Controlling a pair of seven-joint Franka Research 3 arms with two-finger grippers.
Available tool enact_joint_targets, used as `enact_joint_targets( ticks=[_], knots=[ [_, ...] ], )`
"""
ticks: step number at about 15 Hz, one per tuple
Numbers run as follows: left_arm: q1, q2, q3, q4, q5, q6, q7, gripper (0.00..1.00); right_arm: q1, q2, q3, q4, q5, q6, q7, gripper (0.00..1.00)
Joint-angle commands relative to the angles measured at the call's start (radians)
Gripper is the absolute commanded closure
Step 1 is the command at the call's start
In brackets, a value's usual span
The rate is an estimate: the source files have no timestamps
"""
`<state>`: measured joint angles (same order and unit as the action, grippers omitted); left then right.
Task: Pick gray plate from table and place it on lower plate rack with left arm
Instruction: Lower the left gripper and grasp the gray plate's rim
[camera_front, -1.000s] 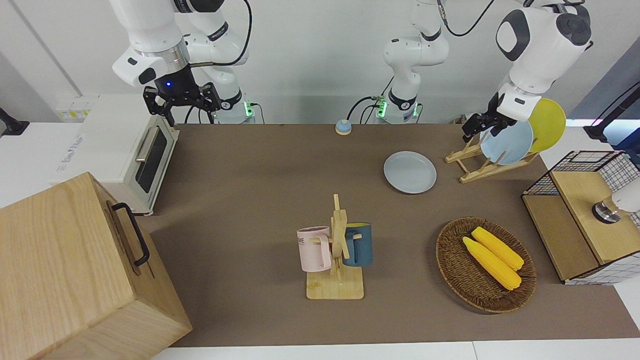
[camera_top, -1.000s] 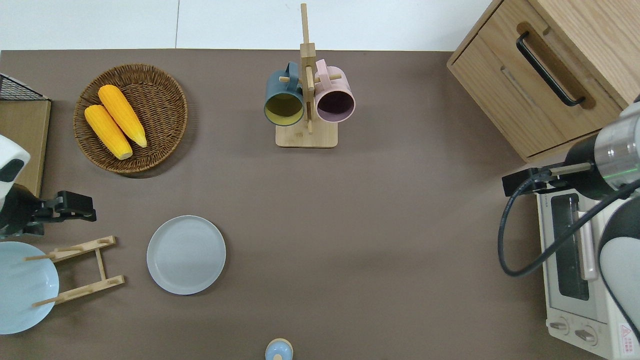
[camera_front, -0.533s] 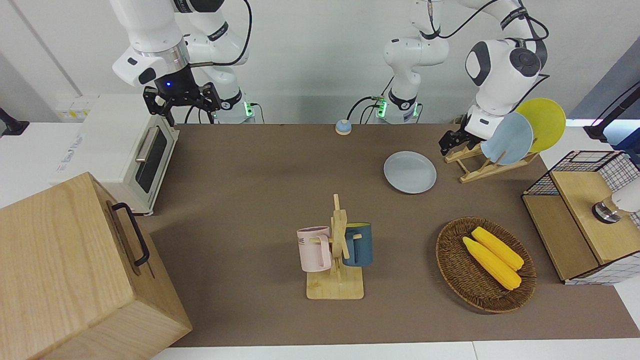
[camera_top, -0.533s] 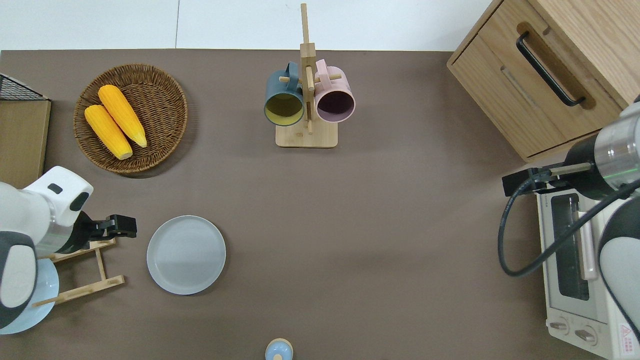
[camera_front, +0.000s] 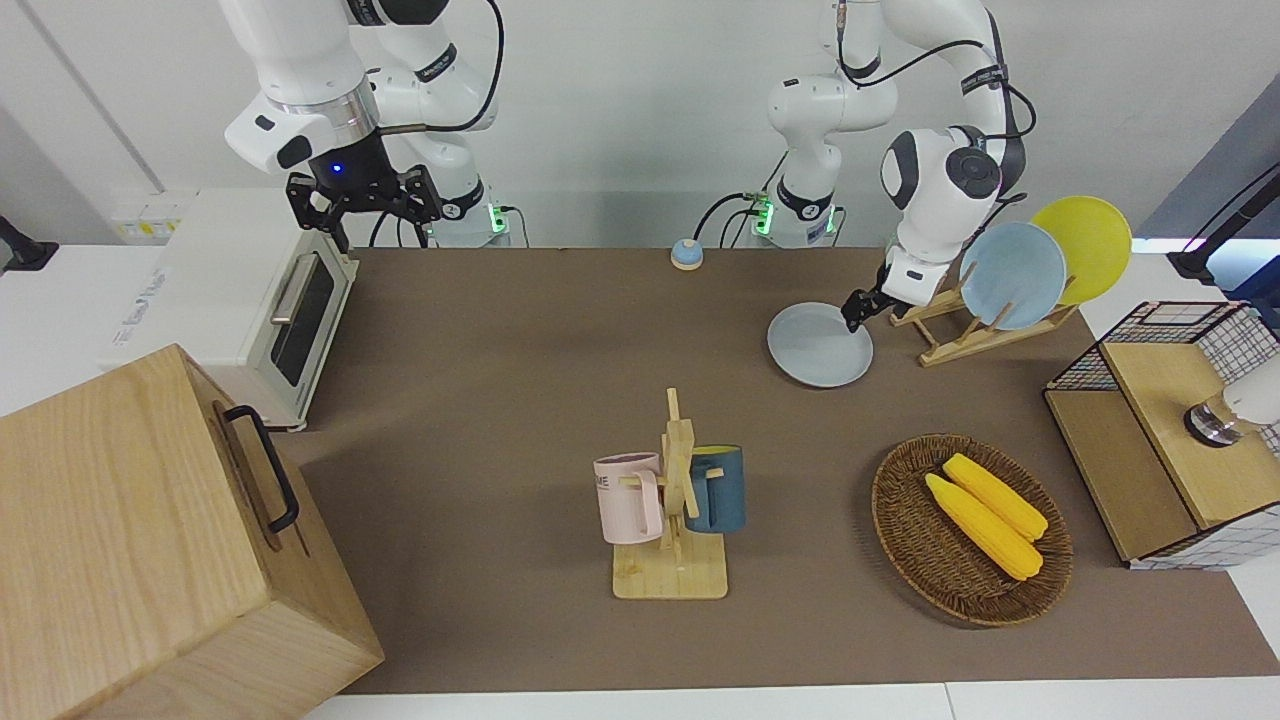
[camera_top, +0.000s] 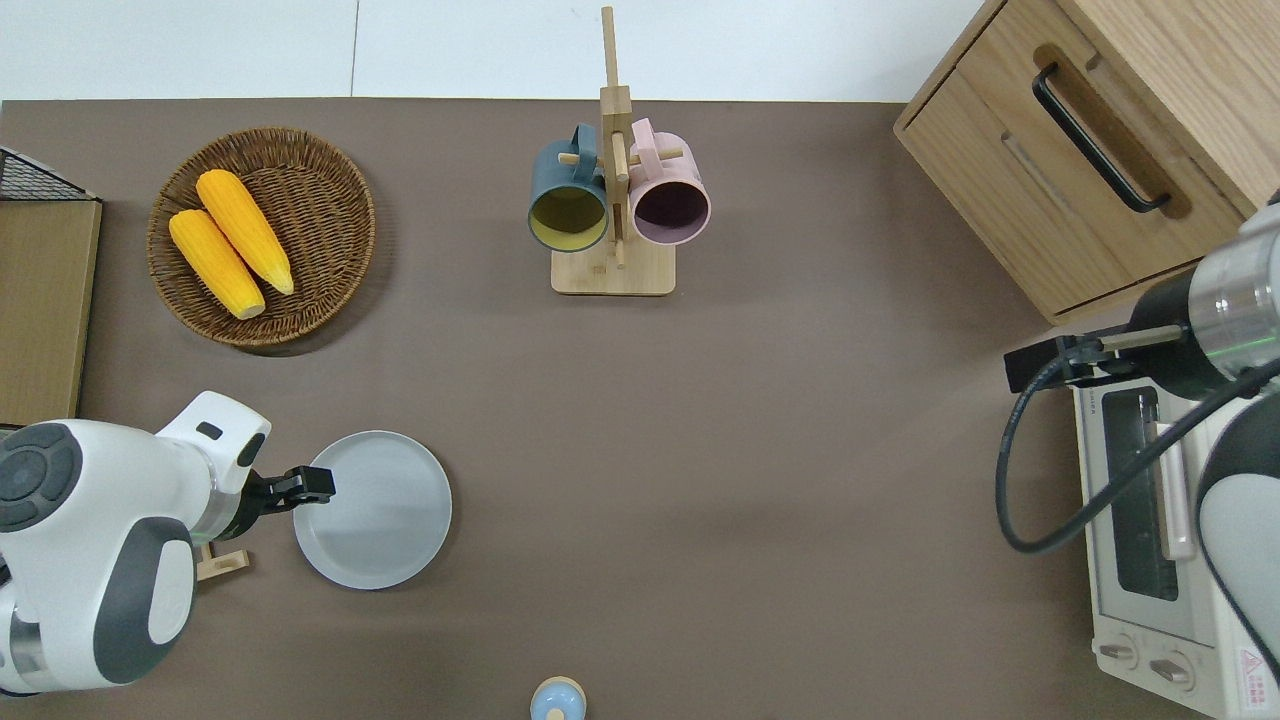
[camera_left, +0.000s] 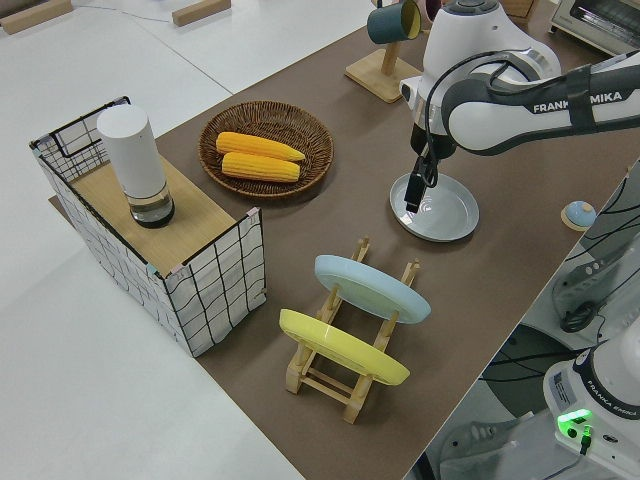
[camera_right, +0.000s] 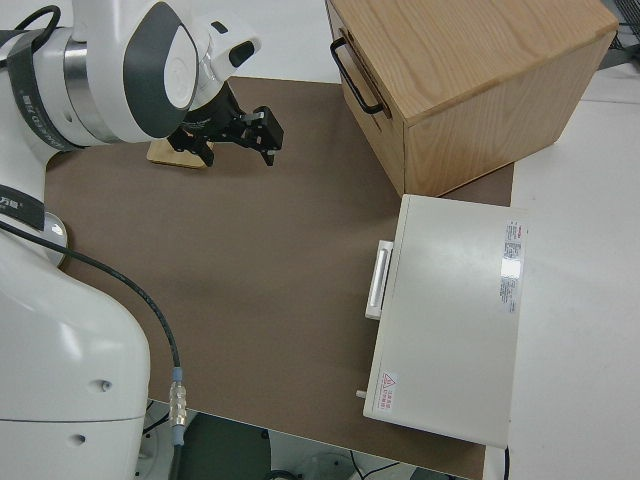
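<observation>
While white walls close off the room at the robots' backs, the brown table (camera_front: 480, 380) carries a wooden cabinet (camera_front: 150, 540), a white toaster oven (camera_front: 250, 300), a wicker basket (camera_front: 905, 540) and a mug stand (camera_front: 672, 520). On the lower plate rack (camera_left: 345, 385) at the left arm's end stand a light blue plate (camera_left: 372, 288) and a yellow plate (camera_left: 340, 347). Beside the rack, the gray plate (camera_top: 385, 510) lies flat on the table. Bent steeply down, the left arm brings the left gripper (camera_top: 305, 487) over the plate's rim; its fingers are spread. Parked, the right gripper (camera_front: 365, 200) shows fingers spread.
</observation>
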<state>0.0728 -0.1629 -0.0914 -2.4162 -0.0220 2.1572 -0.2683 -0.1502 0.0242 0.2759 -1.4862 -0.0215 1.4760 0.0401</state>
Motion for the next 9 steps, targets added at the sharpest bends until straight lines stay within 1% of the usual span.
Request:
enact_joint_targets(
  ticks=[1, 6, 9],
  knots=[
    [0.018, 0.009, -0.013, -0.061, 0.011, 0.053, -0.018, 0.02, -0.019, -0.003, 0.017, 0.009, -0.001, -0.014, 0.012, 0.017],
    [0.016, 0.088, -0.005, -0.057, 0.011, 0.055, -0.019, 0.02, -0.019, -0.001, 0.017, 0.009, -0.001, -0.014, 0.012, 0.017],
    [0.016, 0.111, -0.004, -0.057, 0.011, 0.064, -0.019, 0.03, -0.019, -0.003, 0.017, 0.009, -0.001, -0.013, 0.012, 0.017]
  ],
)
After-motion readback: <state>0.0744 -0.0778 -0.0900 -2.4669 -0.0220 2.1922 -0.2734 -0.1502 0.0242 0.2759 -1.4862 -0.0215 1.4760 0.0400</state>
